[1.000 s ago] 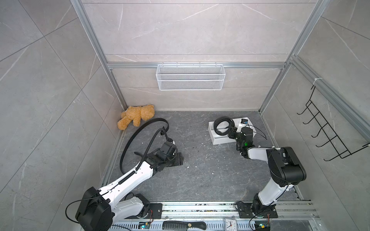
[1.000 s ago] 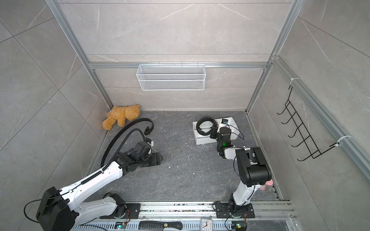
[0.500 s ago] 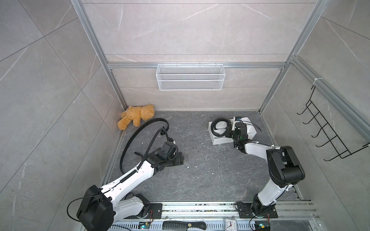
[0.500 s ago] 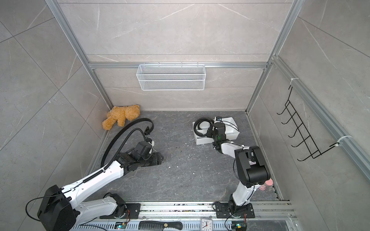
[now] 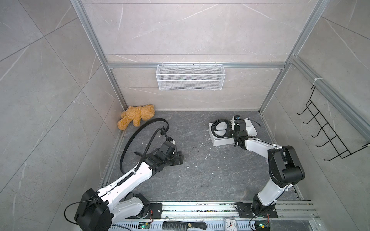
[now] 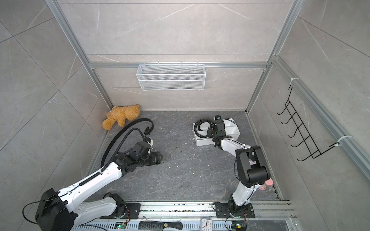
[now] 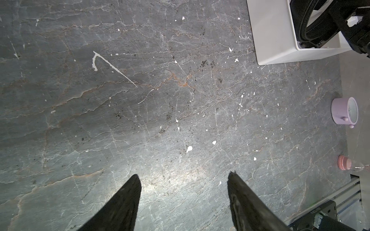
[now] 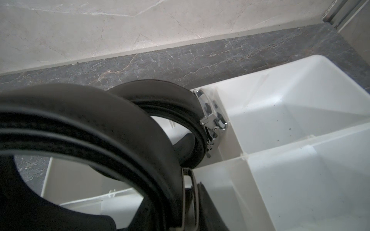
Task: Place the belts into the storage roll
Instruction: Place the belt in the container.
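The storage roll is a white divided tray [image 5: 220,142] [image 6: 202,142] at the back right of the floor. My right gripper [image 5: 230,132] [image 6: 210,133] [image 8: 186,200] reaches over it, shut on the buckle end of a coiled black belt [image 8: 100,124] [image 5: 217,125]. In the right wrist view a second coiled belt [image 8: 170,96] with a silver buckle stands in a tray compartment [image 8: 300,120]. A third belt [image 5: 132,138] [image 6: 118,138] lies in a long arc on the floor at the left. My left gripper [image 5: 180,158] [image 7: 184,178] is open and low over bare floor.
A teddy bear [image 5: 136,118] lies in the back left corner. On the back wall hangs a wire basket [image 5: 190,77], and on the right wall a hook rack [image 5: 328,136]. A lilac cup [image 7: 344,113] and a pink piece [image 7: 343,162] stand by the right wall.
My right gripper has turned a little with its coiled belt, but stays at the same spot over the tray. The left arm has barely moved.
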You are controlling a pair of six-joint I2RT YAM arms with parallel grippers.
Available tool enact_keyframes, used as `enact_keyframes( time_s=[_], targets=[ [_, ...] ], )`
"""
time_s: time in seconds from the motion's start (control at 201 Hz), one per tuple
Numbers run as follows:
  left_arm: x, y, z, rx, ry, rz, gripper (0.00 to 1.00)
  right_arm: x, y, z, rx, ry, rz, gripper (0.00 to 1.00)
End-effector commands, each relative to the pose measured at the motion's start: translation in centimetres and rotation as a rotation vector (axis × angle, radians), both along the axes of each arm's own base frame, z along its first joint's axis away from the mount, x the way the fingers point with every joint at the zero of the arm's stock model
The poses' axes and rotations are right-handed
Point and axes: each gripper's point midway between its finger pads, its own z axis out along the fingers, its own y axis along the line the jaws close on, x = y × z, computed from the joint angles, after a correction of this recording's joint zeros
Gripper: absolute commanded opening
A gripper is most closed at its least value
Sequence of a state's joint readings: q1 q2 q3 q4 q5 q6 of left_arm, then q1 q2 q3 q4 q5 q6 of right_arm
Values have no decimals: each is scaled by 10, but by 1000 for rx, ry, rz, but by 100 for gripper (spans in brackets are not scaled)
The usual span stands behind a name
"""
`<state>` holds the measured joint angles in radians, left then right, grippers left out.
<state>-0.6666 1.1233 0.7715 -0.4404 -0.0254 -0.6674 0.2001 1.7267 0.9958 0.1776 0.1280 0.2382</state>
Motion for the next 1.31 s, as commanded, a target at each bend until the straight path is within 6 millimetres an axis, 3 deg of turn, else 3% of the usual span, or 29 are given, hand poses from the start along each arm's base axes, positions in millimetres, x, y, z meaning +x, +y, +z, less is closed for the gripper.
enact_keyframes(
  time_s=[0.0,0.294,0.368,0.478,0.627,0.796,1.135,1.309],
  targets=[
    [1,5,4,-1,-26,13,71,3,0,6,-20,7,-3,7],
    [3,8,8,6,-49,19,71,-1,-1,8,-13,-14,-3,8],
    [3,8,8,7,-50,21,71,-3,-3,9,-14,-17,-14,22],
    [5,7,9,6,-55,19,71,-5,-4,7,-16,-4,-23,29],
    [5,8,11,14,-60,20,71,-6,-8,4,-13,17,-53,56],
    [5,9,13,16,-65,22,71,-9,-9,2,4,26,-66,63],
    [5,7,12,19,-50,13,72,-28,-16,54,40,-22,-106,76],
    [8,14,13,46,-41,35,75,-54,-21,59,41,127,-139,81]
  ],
)
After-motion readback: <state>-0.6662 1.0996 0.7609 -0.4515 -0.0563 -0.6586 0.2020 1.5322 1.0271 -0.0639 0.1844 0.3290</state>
